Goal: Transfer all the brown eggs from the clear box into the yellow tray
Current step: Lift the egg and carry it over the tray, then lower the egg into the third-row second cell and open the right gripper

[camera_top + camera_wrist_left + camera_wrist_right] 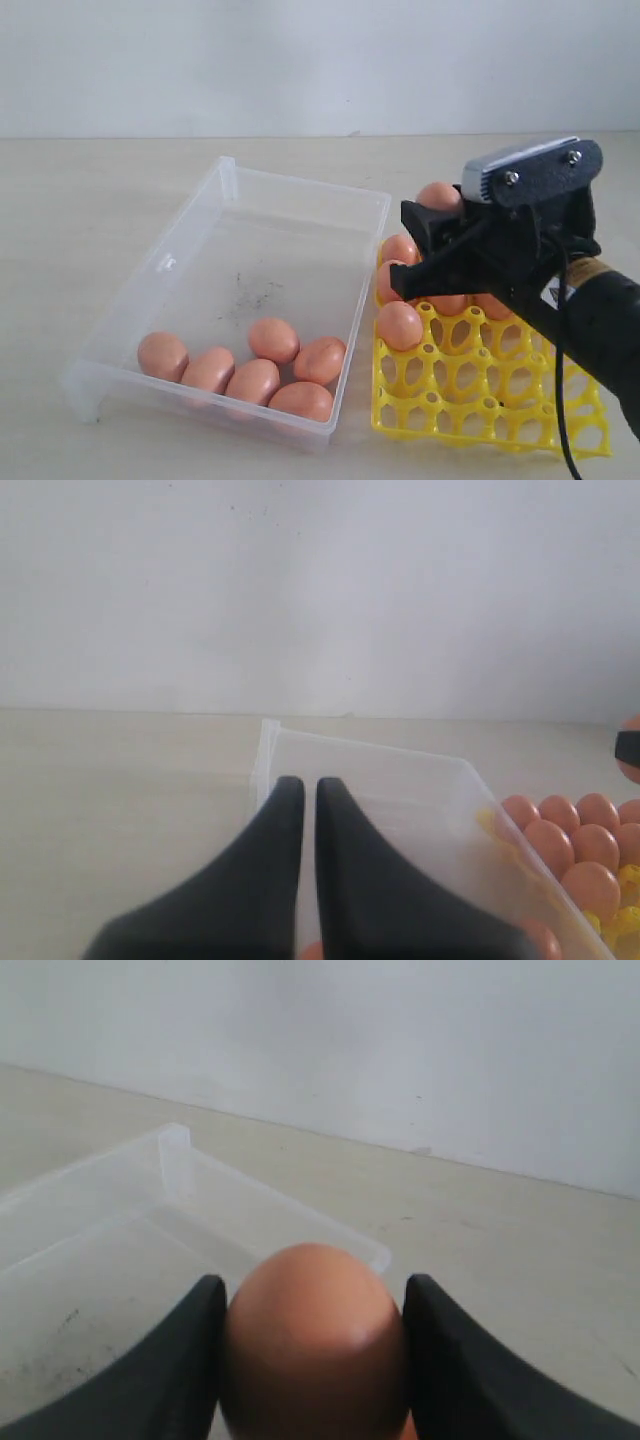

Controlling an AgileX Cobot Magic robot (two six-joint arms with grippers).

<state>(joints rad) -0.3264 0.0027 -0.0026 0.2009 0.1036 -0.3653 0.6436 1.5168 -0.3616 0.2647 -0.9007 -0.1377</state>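
Six brown eggs [273,340] crowd the clear box [300,185] near end; far floor bare. Yellow tray [470,400] near rows open. Above it, right claw [315,1288] pinches an egg [313,1360]; left claw [310,788] pressed together.

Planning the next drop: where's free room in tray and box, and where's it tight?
Free: the yellow tray has open cups in its near rows; the clear box floor is bare in the far half, behind its six eggs; bare table left of the box. Crowded: the tray's far rows, where the right gripper holds an egg, and the box's near end.
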